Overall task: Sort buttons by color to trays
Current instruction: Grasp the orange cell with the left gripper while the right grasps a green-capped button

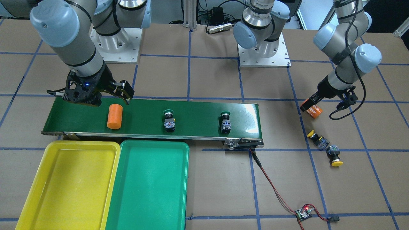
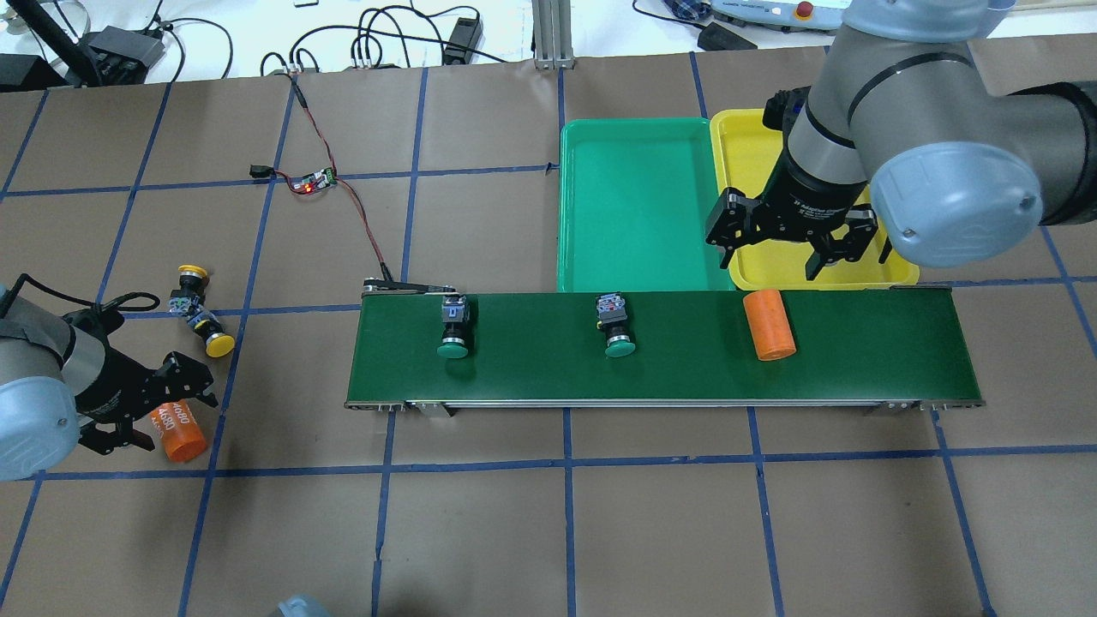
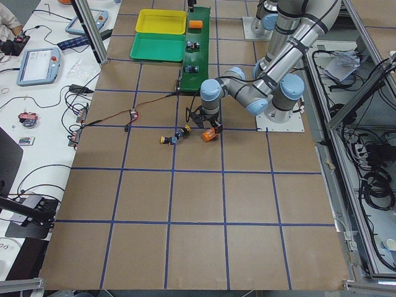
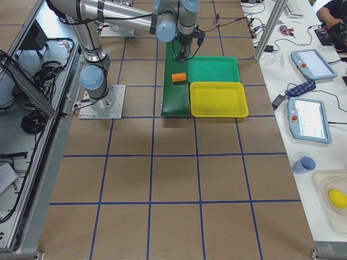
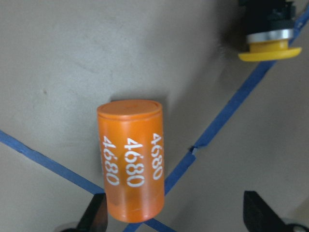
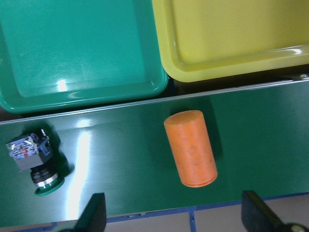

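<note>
cylinder (image 2: 769,324): plain orange, on the conveyor belt (image 2: 857,351); no button, probably best passed over.
right gripper (image 6: 175,215): spread above it; should centre on the black body of the nearer green button (image 6: 36,162).
left gripper (image 5: 176,217): spread about the numbered cylinder (image 5: 130,159), off the belt's end.
green buttons (image 2: 453,326) (image 2: 615,324): lying on the belt.
yellow buttons (image 1: 316,137) (image 1: 334,156): off the belt's end, mushroom caps outward.

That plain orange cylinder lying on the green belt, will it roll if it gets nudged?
Likely yes: the smooth orange plastic cylinder lies on its side across the dark-green conveyor belt, so a sideways push should roll it along the belt. It looks rigid, probably not deforming. Its curved wall might slip between jaws.
</note>
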Available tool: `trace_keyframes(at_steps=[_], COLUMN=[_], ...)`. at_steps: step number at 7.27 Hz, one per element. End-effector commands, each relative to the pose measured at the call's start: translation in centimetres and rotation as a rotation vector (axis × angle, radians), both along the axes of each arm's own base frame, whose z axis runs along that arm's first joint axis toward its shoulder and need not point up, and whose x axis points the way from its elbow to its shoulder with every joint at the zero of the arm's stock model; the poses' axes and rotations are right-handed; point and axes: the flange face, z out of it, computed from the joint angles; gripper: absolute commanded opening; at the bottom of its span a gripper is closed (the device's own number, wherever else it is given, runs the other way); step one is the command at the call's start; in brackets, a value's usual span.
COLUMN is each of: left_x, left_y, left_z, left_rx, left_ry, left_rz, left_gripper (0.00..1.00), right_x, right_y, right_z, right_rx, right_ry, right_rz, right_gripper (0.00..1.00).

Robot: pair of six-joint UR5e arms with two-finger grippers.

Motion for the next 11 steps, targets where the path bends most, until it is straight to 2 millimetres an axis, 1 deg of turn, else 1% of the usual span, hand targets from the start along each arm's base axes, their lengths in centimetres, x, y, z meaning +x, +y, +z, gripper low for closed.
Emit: trace_keyframes(at_steps=[1, 2, 3, 4, 5, 6, 7, 8, 9, 10, 11], left_x=[0.6, 0.9, 0.9, 1.0, 1.2, 1.4, 1.5, 1.6, 0.0, -3.8, -8.7], left_y=[-0.1, -0.4, -0.5, -0.5, -0.7, -0.9, -1.2, -2.6, -5.0, -6.8, -7.6], left_z=[-1.0, -1.3, -1.8, -2.3, -2.2, -2.0, -1.1, 1.8, 5.5, 8.3, 8.5], left_rx=[0.005, 0.009, 0.011, 0.002, 0.003, -0.005, -0.021, -0.045, -0.061, -0.147, -0.156], left_ry=[-0.027, -0.022, -0.019, -0.03, -0.035, -0.044, -0.058, -0.076, -0.03, -0.001, 0.013], left_rz=[-0.069, -0.089, -0.089, -0.094, -0.101, -0.099, -0.1, -0.13, -0.186, -0.254, -0.36], left_gripper=[0.97, 0.98, 0.92, 0.64, 0.16, 0.0, 0.0, 0.0, 0.0, 0.0, 0.0], right_x=[3.1, 5.1, 6.8, 7.9, 9.7, 10.6, 10.8, 10.9, 10.9, 10.9, 10.9], right_y=[0.9, 1.2, 1.4, 1.5, 1.6, 1.1, 1.0, 0.7, 0.6, 0.6, 0.3], right_z=[-0.9, -2.0, -3.4, -5.5, -7.6, -8.9, -9.3, -10.5, -11.1, -11.5, -12.7], right_rx=[-0.006, 0.001, 0.003, 0.002, -0.011, -0.015, -0.009, 0.011, 0.023, 0.03, 0.05], right_ry=[-0.006, 0.002, 0.015, 0.086, 0.102, 0.103, 0.089, 0.094, 0.097, 0.099, 0.116], right_rz=[-0.018, -0.064, -0.109, -0.085, -0.095, -0.1, -0.102, -0.098, -0.096, -0.093, -0.086], right_gripper=[0.99, 0.98, 0.98, 0.95, 0.96, 1.0, 1.0, 1.0, 1.0, 0.96, 0.87])
